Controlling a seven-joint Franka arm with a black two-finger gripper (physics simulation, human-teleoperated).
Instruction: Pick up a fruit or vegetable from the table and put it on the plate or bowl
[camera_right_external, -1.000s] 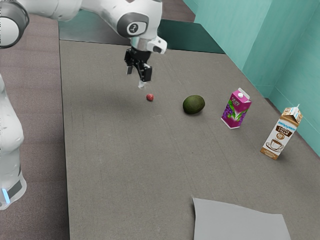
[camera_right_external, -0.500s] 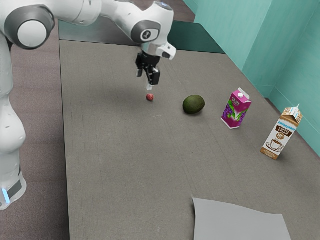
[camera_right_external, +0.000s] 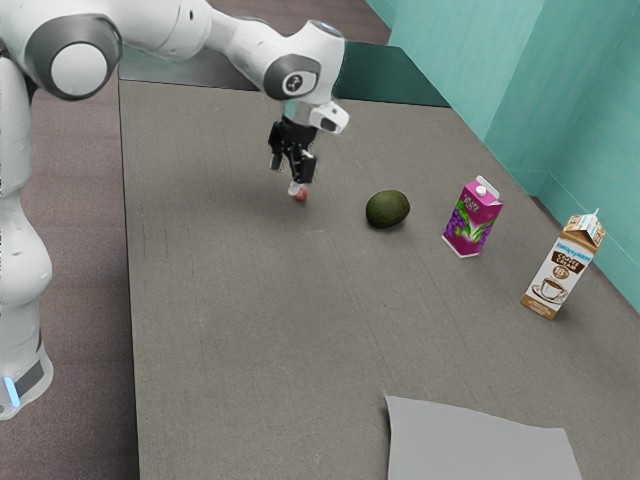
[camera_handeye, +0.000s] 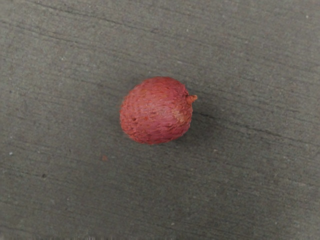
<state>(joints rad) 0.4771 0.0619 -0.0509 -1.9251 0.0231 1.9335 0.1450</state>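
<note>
- The gripper (camera_right_external: 296, 186) hangs on the arm, pointing down, directly over a small red fruit (camera_right_external: 300, 196), its tips just above or at the fruit's top.
- The red fruit (camera_handeye: 156, 110), rough-skinned with a short stem stub, rests on the grey table (camera_right_external: 250, 330), centred beneath the hand in the wrist view.
- Jaw state: the opening cannot be told from these views, and nothing appears lifted.
- Step in hand, as judged: the final descent of the approach, before the grasp.
- The next move calls for a straight lowering that brackets the fruit, then a gentle closure, since so small and round an object may roll aside.
- Bystanders: an avocado (camera_right_external: 387, 208), a purple carton (camera_right_external: 472, 217) and a coffee carton (camera_right_external: 562, 266) stand toward the exterior view's right, and a flat grey sheet (camera_right_external: 480, 445) lies well apart at the near edge.
</note>
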